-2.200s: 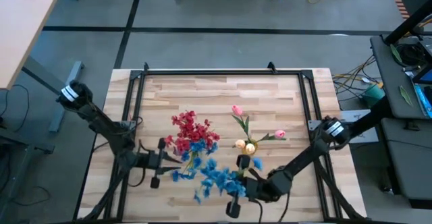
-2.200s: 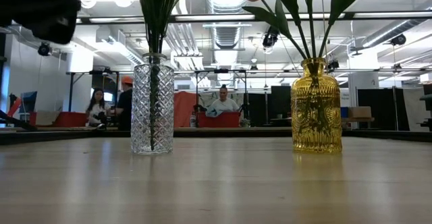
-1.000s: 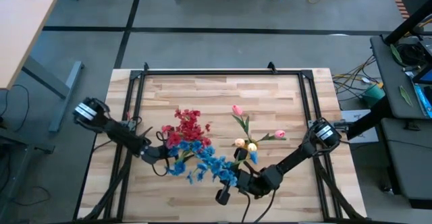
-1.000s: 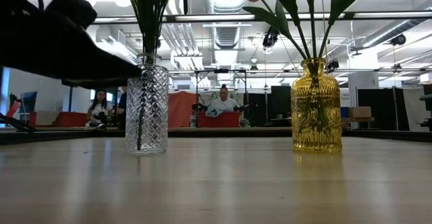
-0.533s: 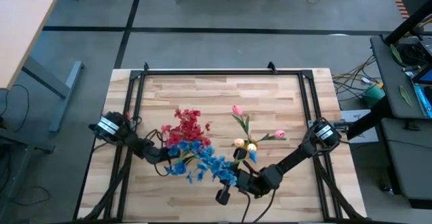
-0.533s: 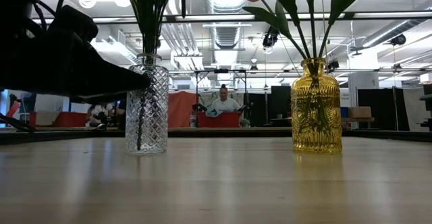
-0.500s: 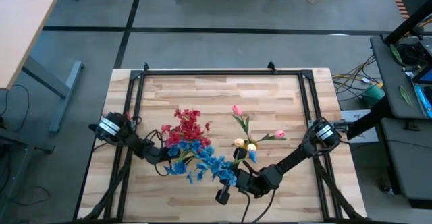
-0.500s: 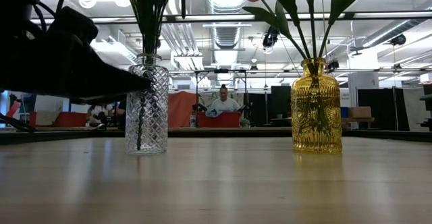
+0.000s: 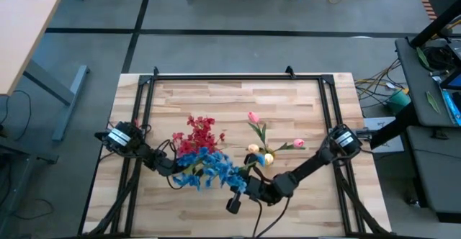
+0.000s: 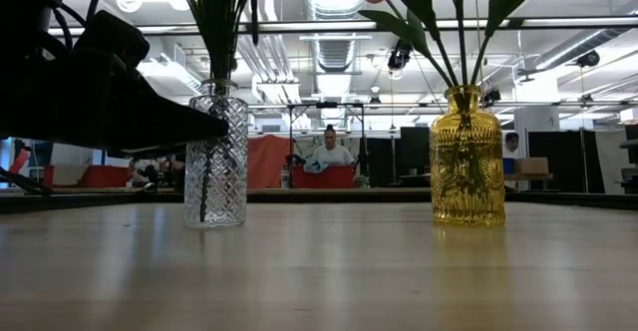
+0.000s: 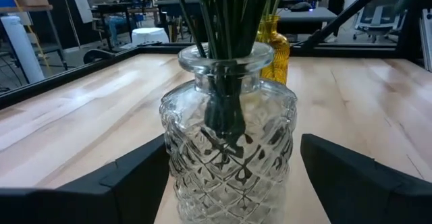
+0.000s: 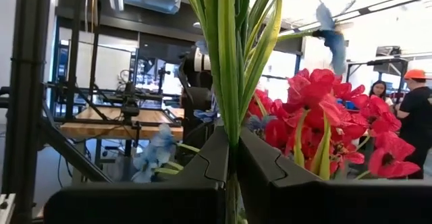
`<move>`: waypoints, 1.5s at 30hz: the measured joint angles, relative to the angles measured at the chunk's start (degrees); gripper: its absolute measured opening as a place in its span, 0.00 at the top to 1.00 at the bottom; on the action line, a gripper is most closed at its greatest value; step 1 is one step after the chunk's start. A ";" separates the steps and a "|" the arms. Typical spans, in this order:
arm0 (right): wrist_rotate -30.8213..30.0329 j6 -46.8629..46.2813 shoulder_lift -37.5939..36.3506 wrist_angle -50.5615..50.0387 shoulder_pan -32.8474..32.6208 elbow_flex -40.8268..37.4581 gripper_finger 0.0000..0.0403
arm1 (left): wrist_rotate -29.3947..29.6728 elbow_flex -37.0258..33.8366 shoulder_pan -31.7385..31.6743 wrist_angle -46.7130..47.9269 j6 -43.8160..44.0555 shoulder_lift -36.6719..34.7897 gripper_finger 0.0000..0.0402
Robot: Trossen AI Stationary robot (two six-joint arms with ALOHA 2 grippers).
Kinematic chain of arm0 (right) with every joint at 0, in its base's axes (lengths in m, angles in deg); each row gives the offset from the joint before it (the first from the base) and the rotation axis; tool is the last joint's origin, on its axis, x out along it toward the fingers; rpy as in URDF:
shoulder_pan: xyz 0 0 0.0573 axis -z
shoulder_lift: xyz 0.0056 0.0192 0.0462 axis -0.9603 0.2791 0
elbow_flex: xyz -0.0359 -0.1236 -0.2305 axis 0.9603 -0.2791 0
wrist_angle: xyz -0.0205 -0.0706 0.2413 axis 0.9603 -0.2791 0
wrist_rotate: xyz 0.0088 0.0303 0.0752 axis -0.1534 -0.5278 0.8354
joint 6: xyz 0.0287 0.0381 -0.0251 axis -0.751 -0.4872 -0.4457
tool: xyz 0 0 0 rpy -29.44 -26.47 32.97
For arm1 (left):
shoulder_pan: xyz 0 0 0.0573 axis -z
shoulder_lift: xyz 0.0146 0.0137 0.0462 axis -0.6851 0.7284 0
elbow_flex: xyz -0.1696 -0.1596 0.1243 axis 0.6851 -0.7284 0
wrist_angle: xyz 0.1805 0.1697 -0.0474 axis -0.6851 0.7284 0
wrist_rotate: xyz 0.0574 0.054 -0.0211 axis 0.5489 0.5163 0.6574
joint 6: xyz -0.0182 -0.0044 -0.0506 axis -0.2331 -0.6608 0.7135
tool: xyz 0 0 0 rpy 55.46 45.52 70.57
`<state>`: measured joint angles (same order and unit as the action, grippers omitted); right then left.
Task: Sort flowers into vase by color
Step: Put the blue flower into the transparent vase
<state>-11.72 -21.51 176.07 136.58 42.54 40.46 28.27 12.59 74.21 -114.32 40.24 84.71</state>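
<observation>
High view: red sprays [image 9: 199, 131] and blue sprays [image 9: 209, 168] crowd together mid-table, tulip buds [image 9: 253, 118] just right; I see left gripper [image 9: 180, 171] at their left edge, right gripper [image 9: 243, 187] under blue bunch.

Low view: clear cut-glass vase [image 10: 214, 157] left, amber vase [image 10: 467, 159] right, well apart.

Left wrist view: fingers [image 11: 135, 177] spread wide, flanking glass vase, no contact I can confirm.

Right wrist view: jaws pinched narrow on green stems [image 12: 228, 62].

Robotics lab (ceiling ducts [image 10: 334, 47], workbenches [image 12: 121, 116])

Pale wooden table [image 9: 288, 102] with a clear glass vase [image 10: 215, 158] and an amber vase [image 10: 467, 160] well apart.
</observation>
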 joint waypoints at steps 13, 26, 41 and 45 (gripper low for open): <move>4.52 -0.76 0.00 -0.10 4.12 -0.52 0.97 | -2.64 0.52 0.00 0.22 0.18 0.03 0.23; 9.99 -2.90 0.00 -0.01 7.67 -1.24 0.97 | -2.67 0.79 0.00 1.57 0.20 0.04 0.23; 13.65 -2.97 0.15 0.03 9.58 -2.67 0.97 | -2.69 0.79 0.00 1.93 0.20 0.04 0.23; 13.66 -4.35 0.15 0.06 9.93 -2.71 0.97 | -2.69 0.79 0.00 1.93 0.20 0.04 0.23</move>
<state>1.94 -25.86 176.22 136.64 52.47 37.75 25.58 13.38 74.21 -112.39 40.44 84.76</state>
